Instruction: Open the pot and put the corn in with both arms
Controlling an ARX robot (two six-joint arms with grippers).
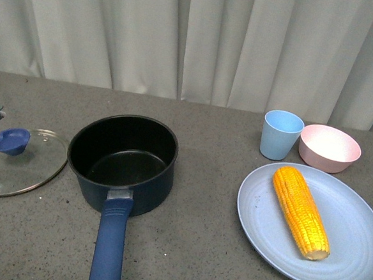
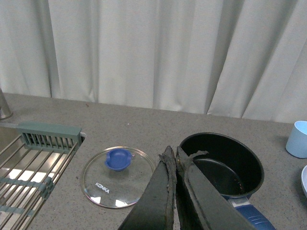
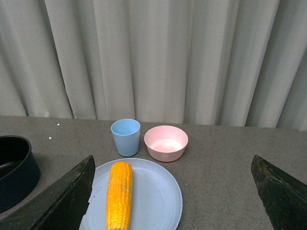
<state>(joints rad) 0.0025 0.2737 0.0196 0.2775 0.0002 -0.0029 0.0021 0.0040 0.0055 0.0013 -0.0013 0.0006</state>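
Observation:
The dark navy pot (image 1: 122,163) stands uncovered on the grey counter, its long blue handle (image 1: 110,247) pointing toward me and its black inside bare. Its glass lid (image 1: 17,162) with the blue knob (image 1: 11,140) lies flat to the pot's left. The yellow corn (image 1: 300,211) rests on a light blue plate (image 1: 354,254) at the right. Neither arm shows in the front view. My left gripper (image 2: 173,152) is shut on nothing, hovering between the lid (image 2: 118,176) and the pot (image 2: 223,164). My right gripper (image 3: 172,191) is wide open, raised in front of the corn (image 3: 120,194).
A light blue cup (image 1: 280,134) and a pink bowl (image 1: 330,148) stand behind the plate. A sink with a green-grey rack (image 2: 48,135) lies left of the lid. White curtains hang along the far edge of the counter.

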